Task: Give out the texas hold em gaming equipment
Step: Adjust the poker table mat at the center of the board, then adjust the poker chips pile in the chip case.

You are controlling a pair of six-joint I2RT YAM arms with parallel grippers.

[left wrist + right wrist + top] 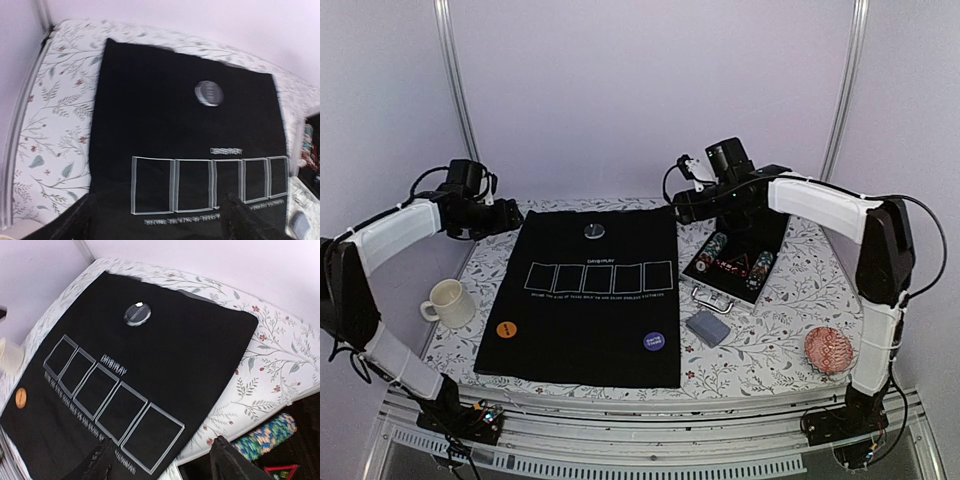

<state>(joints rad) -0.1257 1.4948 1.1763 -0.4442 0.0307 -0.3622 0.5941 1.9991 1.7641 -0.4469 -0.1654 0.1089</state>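
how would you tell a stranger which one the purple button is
Find the black mat mid-table. The purple button lies by its near right corner; the orange button is near left, the silver button at the far edge.

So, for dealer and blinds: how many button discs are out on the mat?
3, all on the mat: silver disc centred near its far edge, orange disc near-left corner, purple disc near-right corner. None look hidden.

White shells cover the left arm [392,232] and right arm [825,203], with black joints and black cables. Left tool [160,220] and right tool [162,455] have black fingers [227,462].
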